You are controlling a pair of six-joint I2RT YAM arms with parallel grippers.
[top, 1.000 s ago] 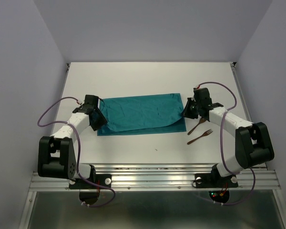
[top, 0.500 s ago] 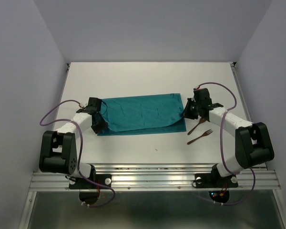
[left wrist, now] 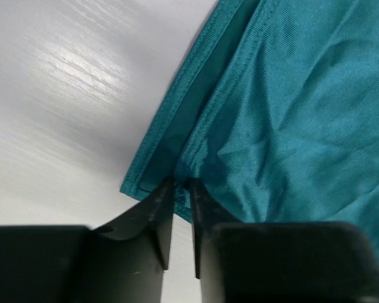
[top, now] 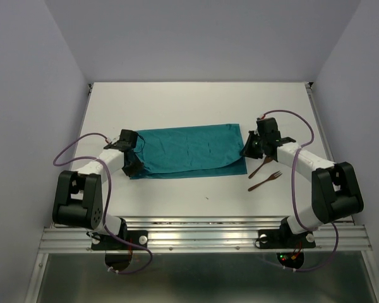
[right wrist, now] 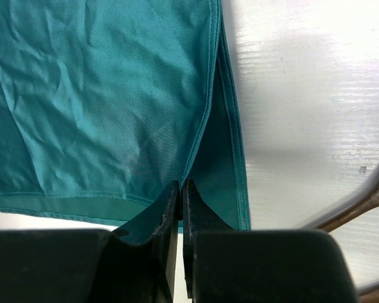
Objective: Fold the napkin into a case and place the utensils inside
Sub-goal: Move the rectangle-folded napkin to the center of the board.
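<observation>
The teal napkin (top: 189,150), folded into two layers, lies flat on the middle of the white bench (top: 196,104). At its near left corner, the left pincer (left wrist: 180,186) shows jaws narrowly apart, with the upper layer's hem between the tips; whether they nip it cannot be told. At the napkin's right edge, the right pincer (right wrist: 181,185) is pressed together, pinching the upper layer. Just right of the napkin, clear of the cloth, lie a fork (top: 266,181) and a second utensil (top: 261,166).

Teal napkin (top: 189,150) (slightly shiny); reddish-brown utensils (top: 265,182); white table (top: 196,104).
</observation>
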